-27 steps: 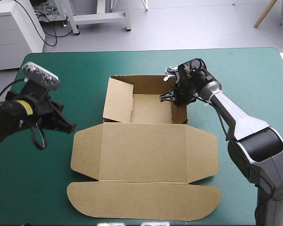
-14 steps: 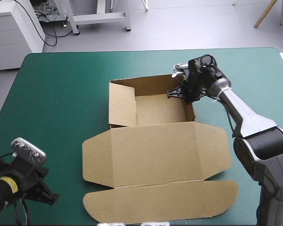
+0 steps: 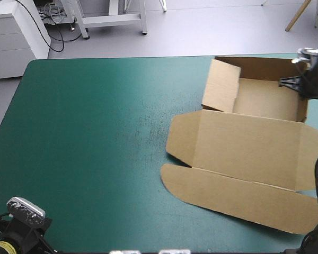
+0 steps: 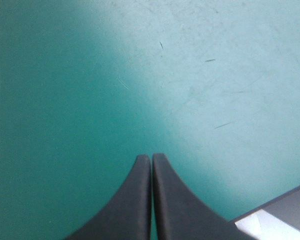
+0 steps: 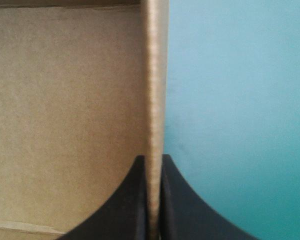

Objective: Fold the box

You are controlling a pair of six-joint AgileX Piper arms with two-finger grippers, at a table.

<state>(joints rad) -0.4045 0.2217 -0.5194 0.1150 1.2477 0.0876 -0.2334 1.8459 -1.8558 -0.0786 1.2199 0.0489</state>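
The brown box (image 3: 244, 137) lies at the table's right side as an open tray with raised walls, its lid and front flap flat toward the near edge. My right gripper (image 3: 303, 84) is at the tray's right wall near the far right corner. In the right wrist view that gripper (image 5: 152, 165) is shut on the box, the wall's edge (image 5: 155, 75) running straight ahead between the fingers. My left gripper (image 4: 151, 160) is shut, with only bare teal-green cover ahead of it; the high view shows just its arm at the near left corner.
The teal-green table (image 3: 95, 132) spreads wide to the left of the box. The box's right side is near the table's right edge. A white cabinet (image 3: 16, 32) stands beyond the far left corner.
My right gripper has dragged the box far to the right and toward the far edge, turning it slightly. The left arm has drawn back to the near left corner.
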